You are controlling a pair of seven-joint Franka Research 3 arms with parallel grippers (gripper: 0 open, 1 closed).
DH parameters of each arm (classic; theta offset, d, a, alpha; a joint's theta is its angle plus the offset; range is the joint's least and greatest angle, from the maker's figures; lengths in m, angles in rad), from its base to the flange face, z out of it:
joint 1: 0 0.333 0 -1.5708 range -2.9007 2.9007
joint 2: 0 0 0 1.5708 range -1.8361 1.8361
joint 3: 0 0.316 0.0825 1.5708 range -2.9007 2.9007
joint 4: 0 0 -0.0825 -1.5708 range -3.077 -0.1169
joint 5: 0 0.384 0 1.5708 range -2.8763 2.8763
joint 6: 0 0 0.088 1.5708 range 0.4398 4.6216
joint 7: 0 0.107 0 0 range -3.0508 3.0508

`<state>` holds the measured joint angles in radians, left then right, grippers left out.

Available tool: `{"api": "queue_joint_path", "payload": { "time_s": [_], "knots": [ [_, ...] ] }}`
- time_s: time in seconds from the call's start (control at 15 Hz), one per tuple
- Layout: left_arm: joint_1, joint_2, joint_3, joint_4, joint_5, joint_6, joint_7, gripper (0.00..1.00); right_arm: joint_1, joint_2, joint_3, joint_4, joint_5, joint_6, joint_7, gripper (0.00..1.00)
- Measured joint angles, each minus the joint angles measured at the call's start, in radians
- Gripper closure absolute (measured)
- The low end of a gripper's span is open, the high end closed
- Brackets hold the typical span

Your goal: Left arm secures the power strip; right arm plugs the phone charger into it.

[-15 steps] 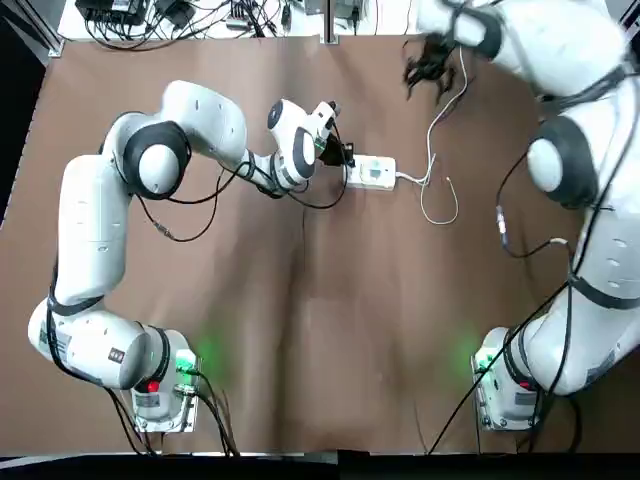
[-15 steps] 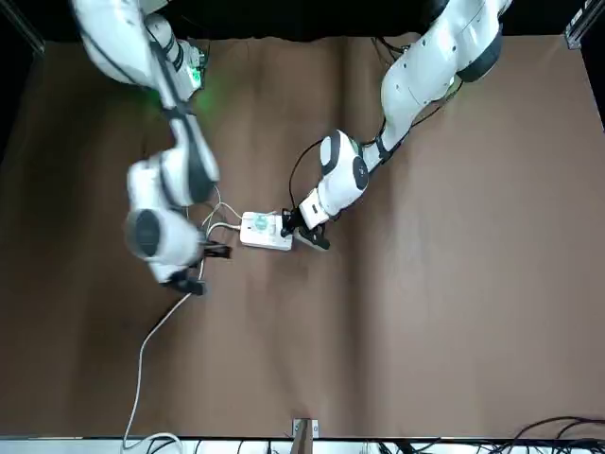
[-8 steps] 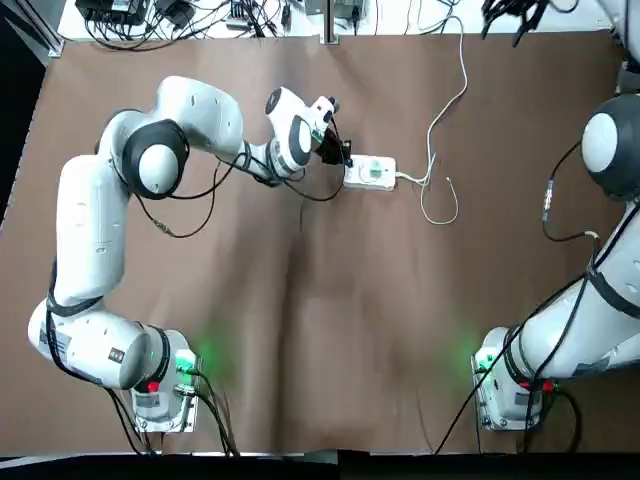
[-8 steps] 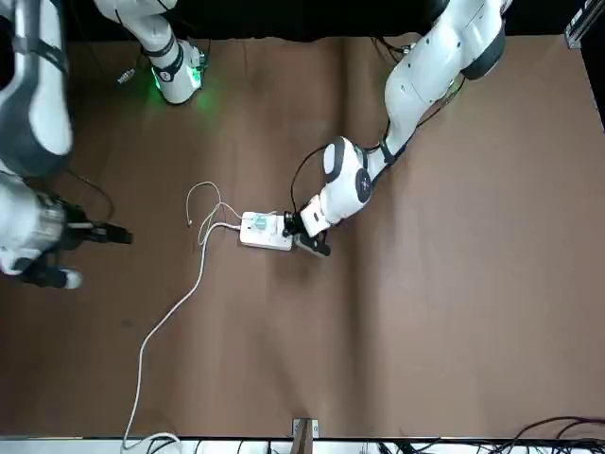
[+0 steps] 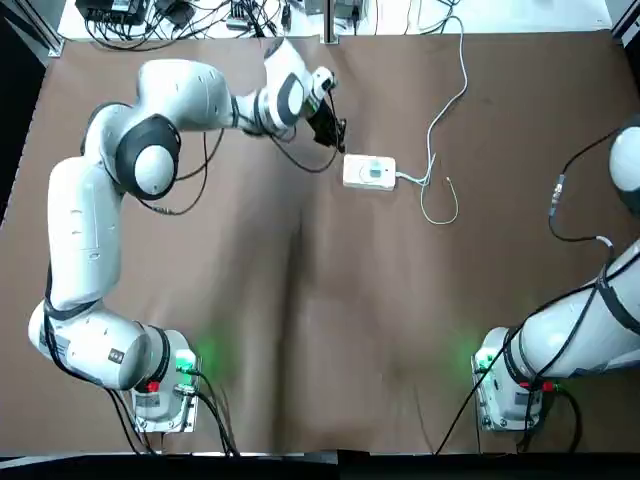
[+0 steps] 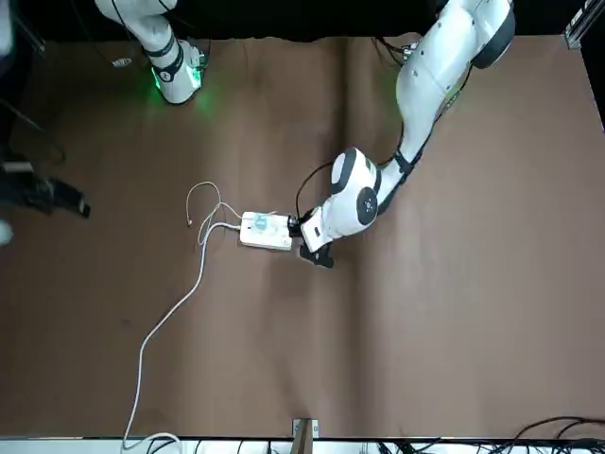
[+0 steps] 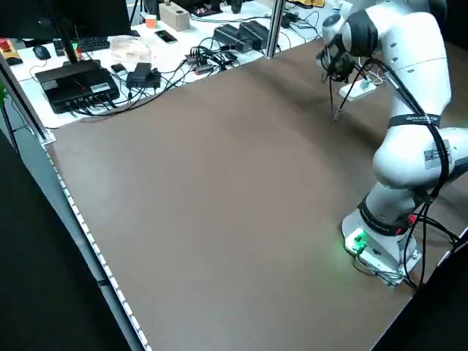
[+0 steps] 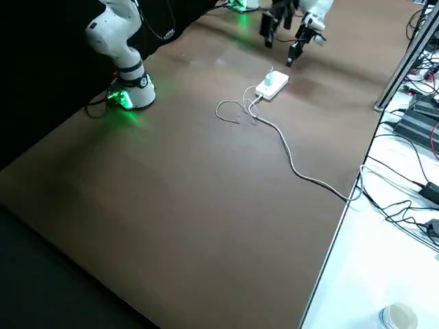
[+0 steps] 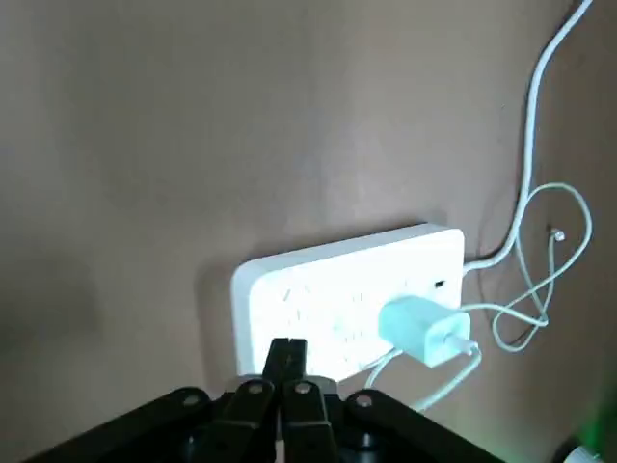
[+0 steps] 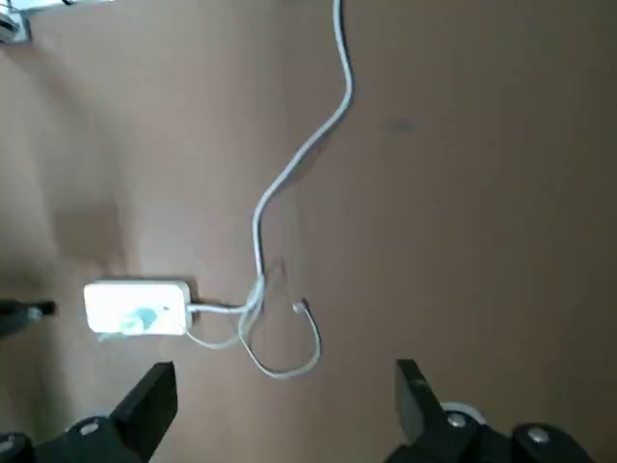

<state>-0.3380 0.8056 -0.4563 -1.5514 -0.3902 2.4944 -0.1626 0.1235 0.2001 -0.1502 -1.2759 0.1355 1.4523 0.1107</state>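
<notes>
Strip (image 5: 368, 172) just beside left tool (image 5: 335, 133)

The brown table (image 5: 300, 330) carries the white power strip (image 5: 369, 172) near its middle, thick cord (image 5: 447, 95) trailing beyond.

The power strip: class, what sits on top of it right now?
A small phone charger stands plugged into the top face of the power strip, its thin cable trailing away. Its prongs are hidden inside the socket.
</notes>
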Motion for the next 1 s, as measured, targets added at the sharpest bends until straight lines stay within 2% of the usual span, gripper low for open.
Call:
{"api": "queue_joint_path", "payload": {
  "time_s": [0.13,0.27,0.53,0.67,1.0],
  "knots": [
    [0.011,-0.030,0.020,0.061,0.079,-0.137,-0.046,0.99,-0.017,-0.044,0.006,-0.008,-0.031,-0.033,0.000,0.00],
    [0.040,-0.060,0.030,0.087,0.113,-0.204,-0.055,0.99,-0.060,-0.083,0.043,-0.042,-0.053,-0.024,-0.001,0.00],
    [0.107,-0.151,0.065,0.098,0.189,-0.352,-0.055,0.99,-0.078,-0.171,0.076,-0.200,-0.079,0.120,-0.001,0.00],
    [0.141,-0.204,0.092,0.100,0.203,-0.436,-0.055,0.99,-0.077,-0.201,0.093,-0.250,-0.082,0.148,0.001,0.00],
    [0.167,-0.344,0.218,0.102,0.339,-0.652,-0.059,0.99,-0.084,-0.223,0.099,-0.258,-0.084,0.161,0.001,0.00]
  ]
}}
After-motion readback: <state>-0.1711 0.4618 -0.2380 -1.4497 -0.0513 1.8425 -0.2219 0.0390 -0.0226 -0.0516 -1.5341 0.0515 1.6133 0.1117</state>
